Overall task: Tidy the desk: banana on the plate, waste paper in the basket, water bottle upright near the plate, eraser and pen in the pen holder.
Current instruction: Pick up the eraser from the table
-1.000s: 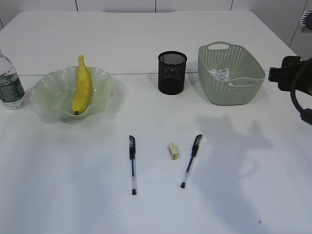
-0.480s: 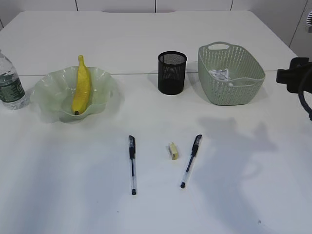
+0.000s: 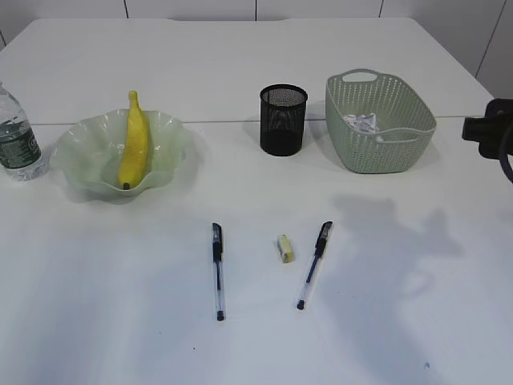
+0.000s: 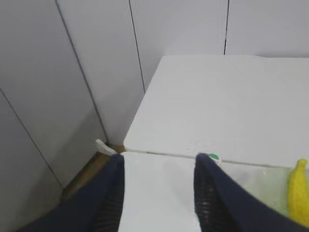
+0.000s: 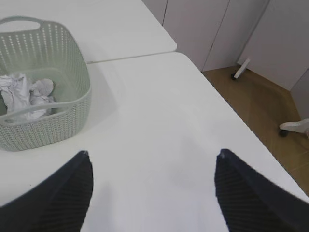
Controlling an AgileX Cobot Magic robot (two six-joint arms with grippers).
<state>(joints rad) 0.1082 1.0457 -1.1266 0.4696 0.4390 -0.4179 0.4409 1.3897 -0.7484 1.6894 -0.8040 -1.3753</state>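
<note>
The banana (image 3: 132, 148) lies in the pale green plate (image 3: 172, 136). The water bottle (image 3: 14, 136) stands upright at the far left, beside the plate. Crumpled waste paper (image 3: 362, 123) sits inside the sage-green basket (image 3: 385, 152), right of the black mesh pen holder (image 3: 283, 120). The cream eraser (image 3: 284, 248) lies on the desk (image 3: 256, 48) between two pens (image 3: 217, 269) (image 3: 314, 263). My left gripper (image 4: 158, 162) is open over the desk's left corner, with the banana (image 4: 298, 193) at its right. My right gripper (image 5: 153, 154) is open and empty, right of the basket (image 5: 48, 121) with the paper (image 5: 24, 94).
Part of the right arm (image 3: 489, 128) shows at the right edge of the exterior view. The desk's right edge (image 5: 231, 121) drops to a wooden floor with a chair caster (image 5: 292, 126). Grey wall panels (image 4: 72, 72) stand beyond the left corner.
The right arm has drawn back toward the right edge of the exterior view, and its shadow on the desk has shifted right. Nothing on the desk has moved.
</note>
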